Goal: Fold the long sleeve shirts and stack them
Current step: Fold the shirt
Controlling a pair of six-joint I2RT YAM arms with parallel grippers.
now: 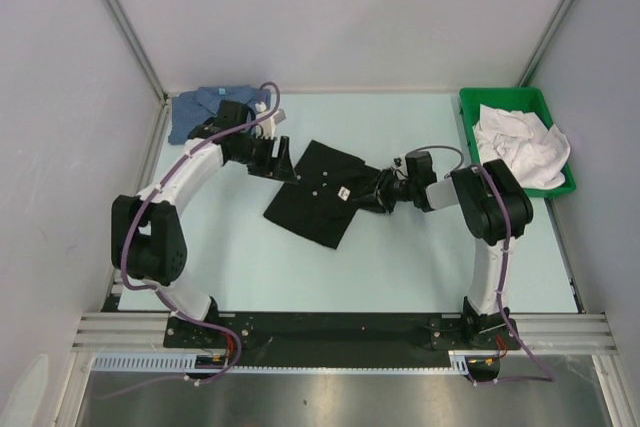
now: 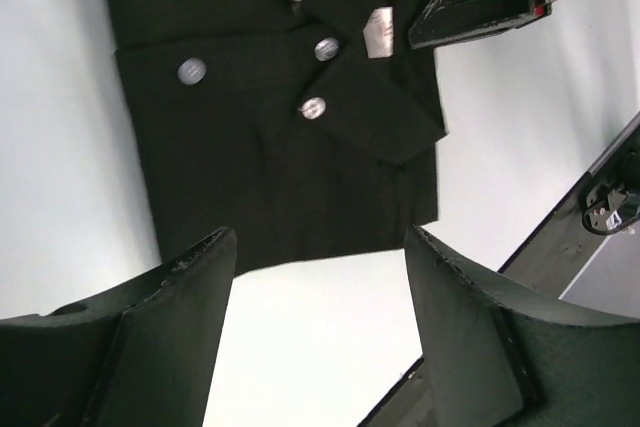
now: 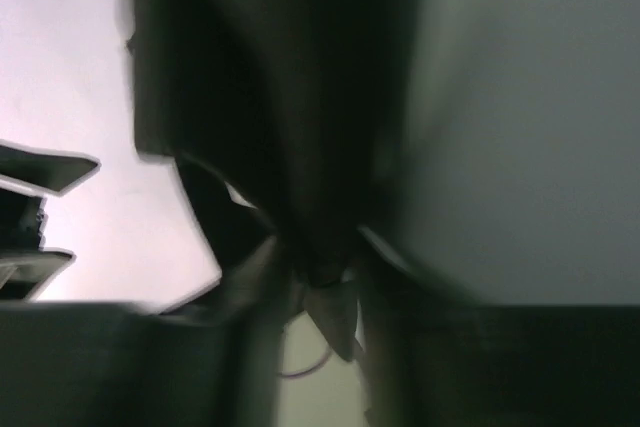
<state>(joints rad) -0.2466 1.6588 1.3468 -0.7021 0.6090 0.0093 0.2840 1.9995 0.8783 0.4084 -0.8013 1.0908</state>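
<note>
A folded black shirt [image 1: 318, 193] with small pale buttons [image 2: 190, 70] lies in the middle of the table. A blue shirt [image 1: 198, 107] lies folded at the back left corner. My left gripper [image 1: 278, 159] hovers at the black shirt's left edge. In the left wrist view this gripper [image 2: 320, 242] is open, with only bare table between its fingers. My right gripper [image 1: 372, 194] is at the shirt's right edge. In the blurred right wrist view, dark cloth [image 3: 300, 127] bunches into that gripper [image 3: 320, 269], which is shut on it.
A green bin [image 1: 468, 107] holding white cloths [image 1: 520, 145] stands at the back right. Walls enclose the table on three sides. The left arm [image 1: 185, 182] arches in front of the blue shirt.
</note>
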